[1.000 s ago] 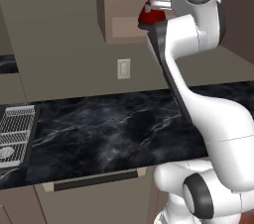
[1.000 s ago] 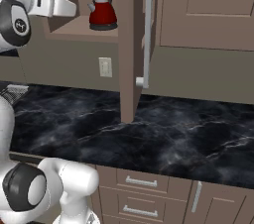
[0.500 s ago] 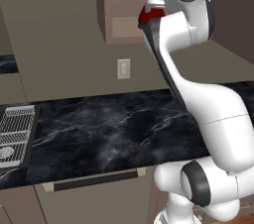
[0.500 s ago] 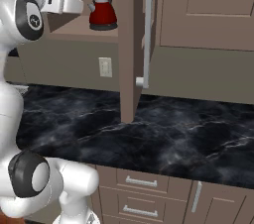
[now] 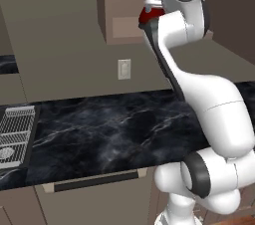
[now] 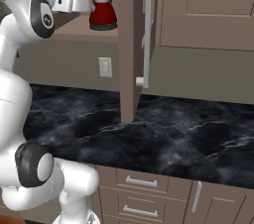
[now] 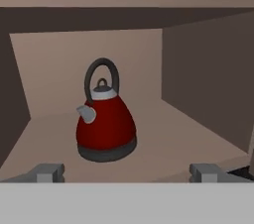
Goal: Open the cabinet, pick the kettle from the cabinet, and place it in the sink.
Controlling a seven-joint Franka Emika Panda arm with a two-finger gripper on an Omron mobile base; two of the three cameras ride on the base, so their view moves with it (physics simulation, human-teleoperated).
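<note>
The brown cabinet [image 6: 208,10] stands open, its door [image 6: 128,44] swung out edge-on with the silver bar handle [image 6: 146,29]. On its shelf the red kettle [image 7: 105,124] stands upright, black loop handle up and spout to the left in the hand view. From the right base view, the kettle [image 6: 103,12] has my gripper [image 6: 91,6] just left of it, at its height. My gripper [image 7: 128,172] is open, its fingertips [image 7: 47,172] wide apart and short of the kettle. The arm partly hides the kettle [image 5: 144,16]. The sink [image 5: 20,155] lies far left.
A silver wire rack [image 5: 15,124] lies at the sink. The black marble counter [image 6: 188,134] runs below the cabinet, with a wall outlet [image 6: 104,66] above it. A closed cabinet door [image 6: 218,5] sits right of the open one. Beige drawers [image 6: 141,183] are under the counter.
The arm has stretched forward, bringing the open gripper from a little left of the kettle to just beside it. The kettle and door have not moved.
</note>
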